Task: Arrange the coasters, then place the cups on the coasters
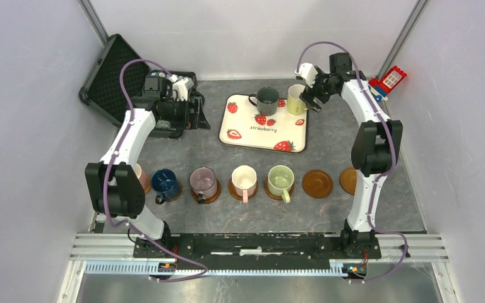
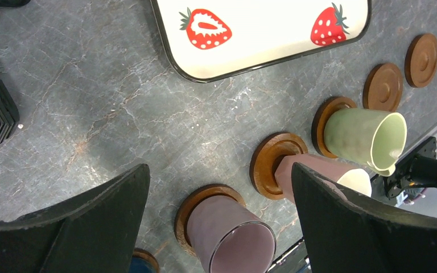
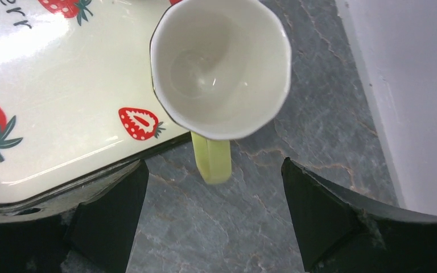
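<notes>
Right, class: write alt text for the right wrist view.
An empty yellow-green mug, seen from above, sits at the edge of a white strawberry-print tray, handle pointing toward the camera. The right pincer stands open, a dark finger on either side, not touching it.

Overhead, the left arm [image 1: 115,183] hides most of the pink mug [image 1: 138,172] by the tabletop's [image 1: 240,218] left edge; the right arm [image 1: 372,148] covers part of the rightmost coaster [image 1: 348,180].

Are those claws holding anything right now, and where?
Nothing is held. The left gripper and right gripper are open; the right is near the yellow-green ceramic mug.
</notes>
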Robot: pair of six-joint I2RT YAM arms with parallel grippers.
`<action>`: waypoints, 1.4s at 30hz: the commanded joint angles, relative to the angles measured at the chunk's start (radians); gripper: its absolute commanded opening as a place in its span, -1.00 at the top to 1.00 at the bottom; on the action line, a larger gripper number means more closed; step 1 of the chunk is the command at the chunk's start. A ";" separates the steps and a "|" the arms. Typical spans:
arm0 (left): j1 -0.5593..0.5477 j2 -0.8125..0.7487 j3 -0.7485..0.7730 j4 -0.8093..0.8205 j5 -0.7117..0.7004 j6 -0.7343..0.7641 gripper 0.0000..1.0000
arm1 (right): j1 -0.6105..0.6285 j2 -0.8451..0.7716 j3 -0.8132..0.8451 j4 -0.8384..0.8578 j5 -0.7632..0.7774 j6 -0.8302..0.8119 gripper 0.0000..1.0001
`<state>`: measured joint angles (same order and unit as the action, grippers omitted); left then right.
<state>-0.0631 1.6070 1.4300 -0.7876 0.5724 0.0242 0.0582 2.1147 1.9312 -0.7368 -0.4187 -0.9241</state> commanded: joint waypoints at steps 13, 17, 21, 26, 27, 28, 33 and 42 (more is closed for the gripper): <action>0.002 0.064 0.121 -0.023 -0.079 0.028 -1.00 | 0.003 0.114 0.034 0.105 -0.049 0.039 -0.35; 0.000 0.067 0.127 -0.022 -0.076 0.027 -1.00 | 0.007 0.089 0.008 0.122 -0.062 0.056 -0.10; 0.001 0.065 0.133 -0.022 -0.082 0.022 -1.00 | 0.007 0.066 -0.005 0.115 -0.050 0.078 0.18; 0.002 0.046 0.130 -0.022 -0.081 0.030 -1.00 | 0.007 -0.010 -0.045 0.110 -0.059 0.124 0.66; 0.003 0.043 0.127 -0.023 -0.080 0.031 -1.00 | 0.008 -0.034 -0.059 0.116 -0.057 0.142 0.80; 0.002 0.039 0.122 -0.022 -0.078 0.032 -1.00 | 0.008 -0.053 -0.071 0.125 -0.052 0.160 0.93; 0.002 0.004 0.073 0.011 -0.049 0.026 -1.00 | 0.006 -0.210 -0.163 0.205 -0.032 0.326 1.00; 0.002 -0.096 -0.029 0.077 0.007 0.009 -1.00 | 0.005 -0.672 -0.583 0.423 0.220 0.721 1.00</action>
<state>-0.0631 1.5936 1.4330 -0.7692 0.5289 0.0277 0.0639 1.6756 1.4799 -0.5011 -0.3107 -0.4145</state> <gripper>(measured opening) 0.997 0.244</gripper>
